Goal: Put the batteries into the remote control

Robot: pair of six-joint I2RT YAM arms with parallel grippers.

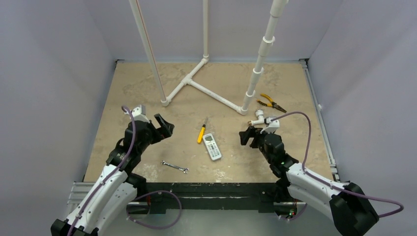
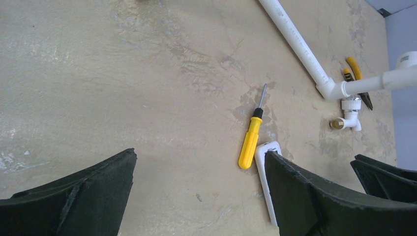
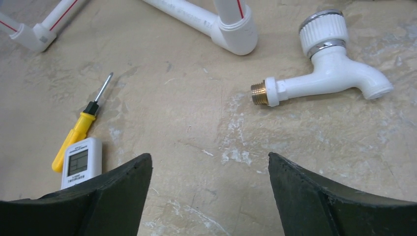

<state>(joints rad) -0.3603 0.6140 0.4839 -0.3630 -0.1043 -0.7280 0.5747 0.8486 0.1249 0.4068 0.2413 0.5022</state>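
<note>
Left claw (image 2: 199,196) and right claw (image 3: 209,196): matte black fingers spread wide, empty, flanking the remote control (image 1: 212,146) and clear of it, which reads as staging before a pick. The remote control is a slim white plastic slab lying flat, display up, on the mottled beige stone-look surface (image 1: 128,93). A yellow-handled screwdriver (image 1: 202,132) sits just beside its display end, and a thin steel wrench (image 1: 175,167) lies near its button end, on the left-arm side. No batteries visible in any view, so I'd say loading hasn't started; the battery door is probably underneath, so flip first.

Screwdriver (image 1: 201,133) just beside remote control (image 1: 212,146)
</note>
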